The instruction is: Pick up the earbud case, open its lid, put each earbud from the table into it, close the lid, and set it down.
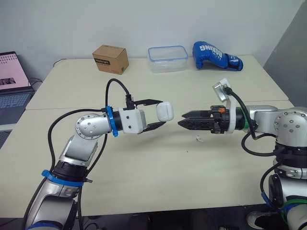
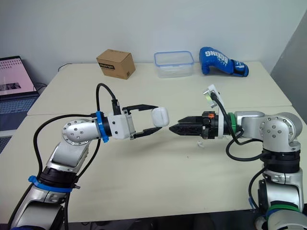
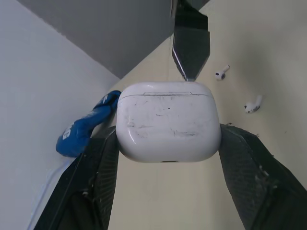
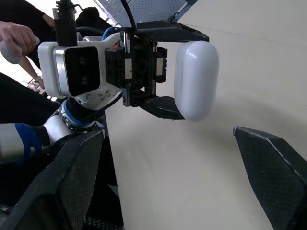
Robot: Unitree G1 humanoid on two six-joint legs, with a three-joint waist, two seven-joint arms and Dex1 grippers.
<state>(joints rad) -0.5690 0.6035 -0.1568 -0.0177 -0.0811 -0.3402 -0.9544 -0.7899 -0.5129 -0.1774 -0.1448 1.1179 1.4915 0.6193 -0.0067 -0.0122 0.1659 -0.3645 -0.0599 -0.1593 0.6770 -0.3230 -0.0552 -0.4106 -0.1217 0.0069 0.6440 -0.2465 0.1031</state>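
My left gripper [image 1: 164, 113] is shut on a white earbud case [image 1: 164, 111], holding it in the air above the middle of the cream table [image 1: 144, 167]. The case's lid is closed [image 3: 168, 122]. My right gripper [image 1: 181, 119] points at the case from the right, a short gap away, and its fingers [image 4: 268, 158] stand wide apart with nothing between them. One white earbud [image 1: 199, 139] lies on the table just below the right gripper. The left wrist view shows two earbuds [image 3: 221, 73] [image 3: 253, 104] lying close together on the table beyond the case.
Along the table's far edge stand a cardboard box [image 1: 111, 59], a clear plastic container [image 1: 167, 58] with a blue rim and a blue boxing glove [image 1: 216, 55]. A laptop [image 1: 12, 81] sits off the table's left side. A person's hand [image 4: 14, 38] shows behind my left arm.
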